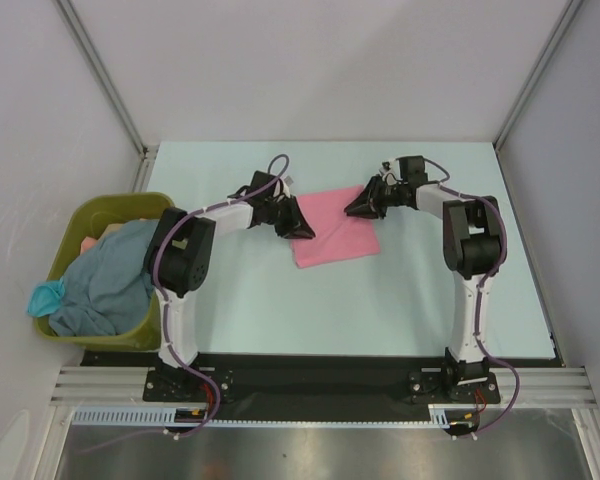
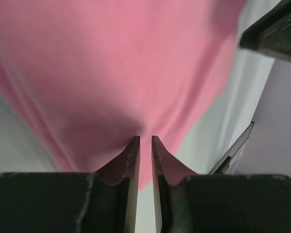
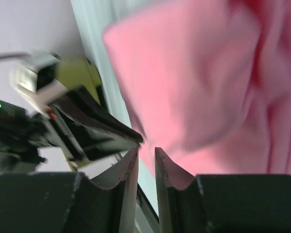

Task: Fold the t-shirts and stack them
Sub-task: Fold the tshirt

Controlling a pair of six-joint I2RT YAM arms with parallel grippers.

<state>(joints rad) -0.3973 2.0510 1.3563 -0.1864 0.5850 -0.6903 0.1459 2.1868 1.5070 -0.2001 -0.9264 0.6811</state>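
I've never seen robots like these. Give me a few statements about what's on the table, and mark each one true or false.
1. A pink t-shirt lies on the table between the two arms. True.
2. The olive-green bin sits at the right edge of the table. False: it sits at the left edge, beside the left arm.
3. The bin is empty. False: a grey-blue t-shirt is heaped in it, and a teal one hangs over its rim.
4. The left gripper and the right gripper are both at the pink t-shirt's far side. True.
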